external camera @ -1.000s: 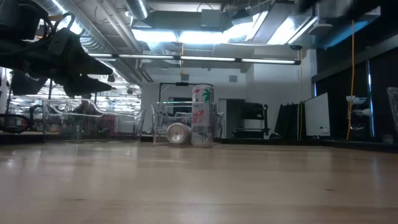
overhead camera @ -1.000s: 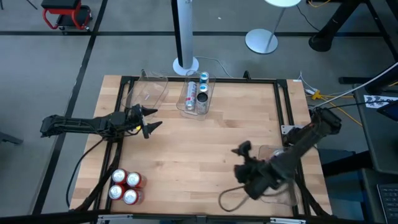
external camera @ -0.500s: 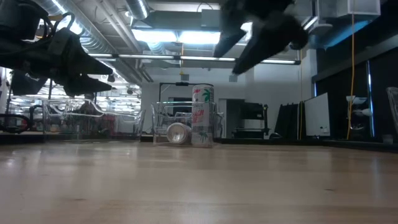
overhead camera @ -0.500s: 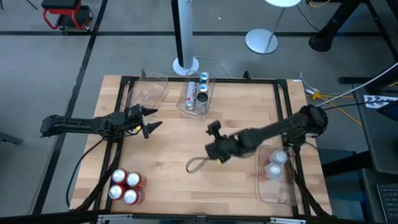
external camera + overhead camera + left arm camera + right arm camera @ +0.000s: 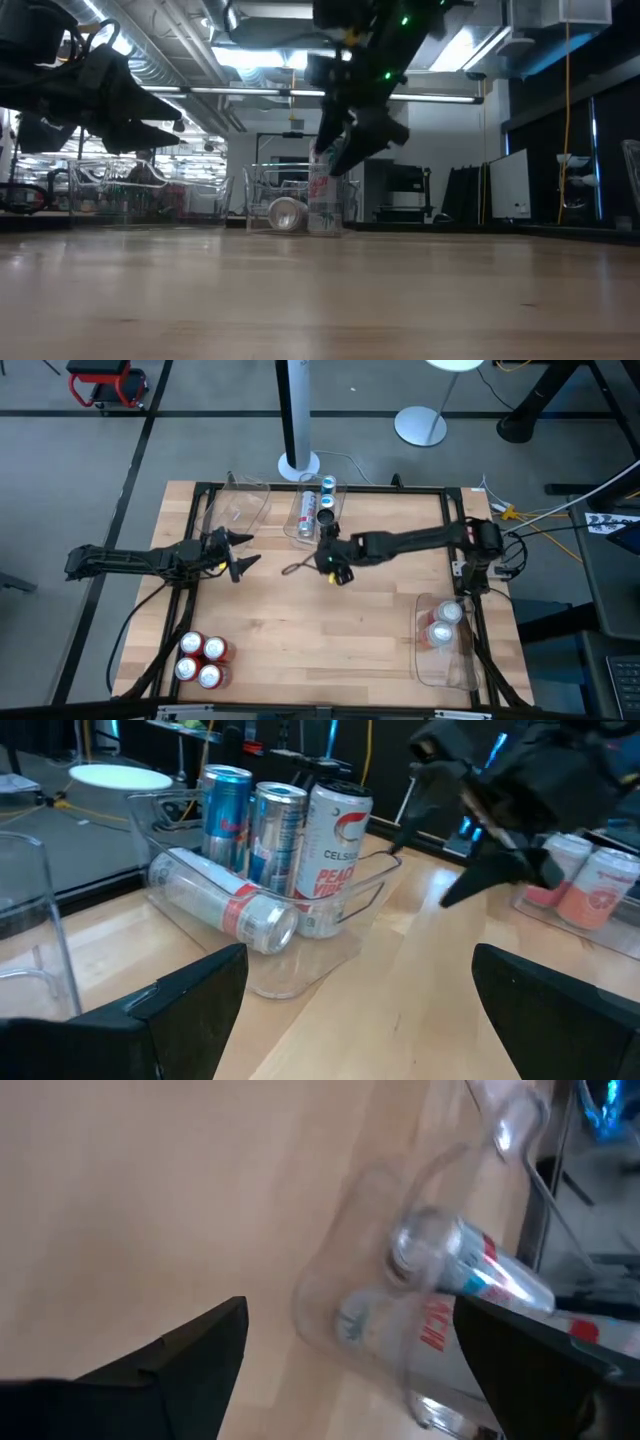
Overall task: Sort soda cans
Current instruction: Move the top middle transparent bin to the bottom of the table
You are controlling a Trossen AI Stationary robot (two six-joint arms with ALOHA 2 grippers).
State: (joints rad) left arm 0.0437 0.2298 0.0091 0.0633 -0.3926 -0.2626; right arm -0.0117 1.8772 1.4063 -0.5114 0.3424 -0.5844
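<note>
Landmark: the middle clear bin (image 5: 318, 512) at the far edge of the wooden table (image 5: 300, 620).

Well left of the bin, near the table's left edge, the left gripper (image 5: 238, 554) hangs above the wood with its fingers spread wide and nothing between them. It points toward the bin.

Left of the bin and toward the near left corner, four red cans (image 5: 201, 658) stand upright in a tight cluster, long axes vertical, silver tops up. Just left of the bin, at the same far edge, stands a second clear bin (image 5: 243, 503).

Inside the middle bin, one silver-white can with a red band (image 5: 222, 902) lies on its side, long axis level, its silver end facing the left wrist camera. Beside it three cans stand upright: a blue can (image 5: 224, 806), a silver-blue can (image 5: 274, 830) and a white peach-labelled can (image 5: 334, 853).

Just on the near side of the bin, the right gripper (image 5: 334, 562) hovers above the table, fingers wide apart and holding nothing.

Well right of the bin, near the right edge, a third clear bin (image 5: 447, 660) holds two pale pink cans (image 5: 443, 622), upright.

The table is light wood in a black frame. Beyond it: grey floor, a white pole base (image 5: 298, 464), ceiling lights and exposed ducts.
</note>
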